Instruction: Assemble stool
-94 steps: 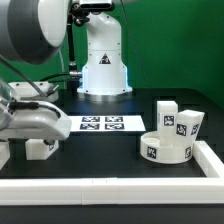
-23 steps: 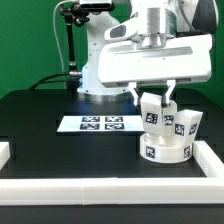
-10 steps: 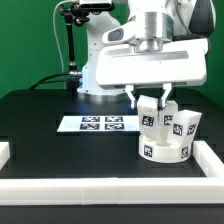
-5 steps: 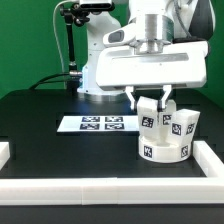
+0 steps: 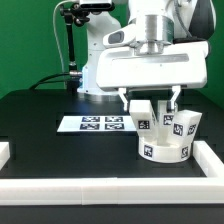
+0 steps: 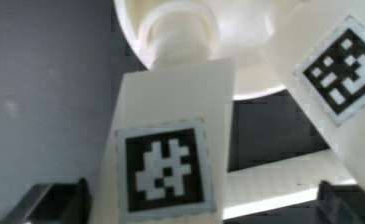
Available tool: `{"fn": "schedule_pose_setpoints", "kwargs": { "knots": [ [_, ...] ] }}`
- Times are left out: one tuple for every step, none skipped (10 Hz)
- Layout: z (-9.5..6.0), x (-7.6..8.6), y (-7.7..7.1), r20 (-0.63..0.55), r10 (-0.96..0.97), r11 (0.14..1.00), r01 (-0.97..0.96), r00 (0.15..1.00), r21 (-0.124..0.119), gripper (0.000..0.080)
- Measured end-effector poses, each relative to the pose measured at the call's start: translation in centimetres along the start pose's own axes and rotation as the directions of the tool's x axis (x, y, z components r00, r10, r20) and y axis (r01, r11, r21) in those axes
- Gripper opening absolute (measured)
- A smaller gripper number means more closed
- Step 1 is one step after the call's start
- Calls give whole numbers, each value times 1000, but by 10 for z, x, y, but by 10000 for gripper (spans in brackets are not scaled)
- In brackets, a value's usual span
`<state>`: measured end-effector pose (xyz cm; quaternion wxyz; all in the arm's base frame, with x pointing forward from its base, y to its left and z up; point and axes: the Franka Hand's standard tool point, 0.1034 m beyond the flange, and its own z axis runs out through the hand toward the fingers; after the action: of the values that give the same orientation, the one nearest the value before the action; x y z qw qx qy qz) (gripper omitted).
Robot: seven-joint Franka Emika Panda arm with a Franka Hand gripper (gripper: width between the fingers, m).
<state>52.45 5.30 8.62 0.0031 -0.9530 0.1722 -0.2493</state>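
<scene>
The round white seat disc (image 5: pixel 165 149) lies at the exterior view's right, with a tag on its side. A white blocky leg (image 5: pixel 147 117) leans left on its near-left top, also seen in the wrist view (image 6: pixel 166 150) with its tag. My gripper (image 5: pixel 151 100) hangs tilted above it, open, one finger on each side with a gap to the leg. In the wrist view the gripper (image 6: pixel 197 204) shows dark fingertips (image 6: pixel 54 203) clear of the leg. Two more tagged legs (image 5: pixel 186 123) stand on the disc.
The marker board (image 5: pixel 100 124) lies flat at mid table. White border rails run along the front (image 5: pixel 100 190) and the right (image 5: pixel 212 157). The robot base (image 5: pixel 95 75) stands at the back, with a black stand (image 5: pixel 70 40) beside it.
The fingers were shut on the leg half a second ago; now they have spread apart and let go of it. The leg now leans left on the disc.
</scene>
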Motion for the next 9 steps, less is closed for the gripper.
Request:
{"fn": "schedule_pose_setpoints", "kwargs": {
  "knots": [
    [0,0,-1,1,-1,1000,1,1000,1,642],
    [-1,-1,-2,13,1,1000,-1,1000,3,642],
    [-1,0,-2,25,4,1000,-4,1000,5,648],
    [-1,3,0,27,5,1000,-5,1000,3,649],
    [0,5,3,32,-1,1000,1,1000,1,649],
    [0,7,5,29,0,1000,0,1000,-2,649],
    [0,10,10,27,-14,1000,15,1000,-7,649],
    [1,14,18,25,-14,1000,14,1000,-14,649],
    [1,16,22,24,-10,1000,10,1000,-18,649]
  ]
}}
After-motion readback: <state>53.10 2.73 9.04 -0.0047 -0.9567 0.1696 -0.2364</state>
